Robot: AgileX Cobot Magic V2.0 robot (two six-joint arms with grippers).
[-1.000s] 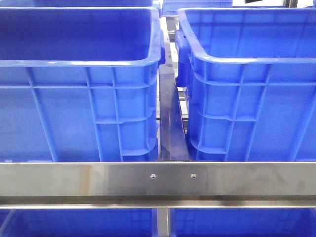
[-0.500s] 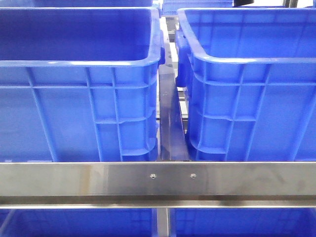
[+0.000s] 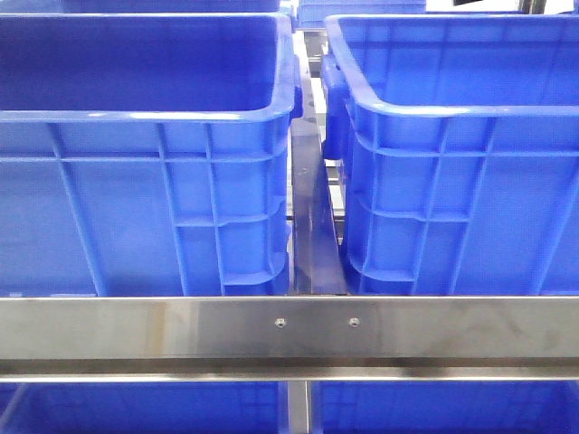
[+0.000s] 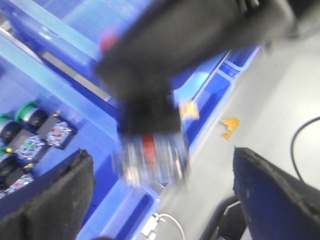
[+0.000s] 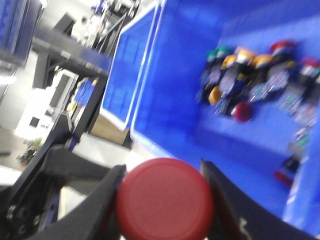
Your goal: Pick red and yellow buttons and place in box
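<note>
A red button (image 5: 165, 199) sits clamped between my right gripper's (image 5: 162, 200) fingers, its round cap facing the wrist camera. Beyond it, a blue crate (image 5: 165, 100) holds more buttons (image 5: 260, 75). My left gripper (image 4: 160, 190) hangs open, empty.

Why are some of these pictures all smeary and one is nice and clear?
The front view is sharp: the blue crates and steel rail have crisp edges. The left wrist view is smeared; a dark shape is blurred. The right wrist view is soft too, though the red button between the right tool's fingers reads clearly.
</note>
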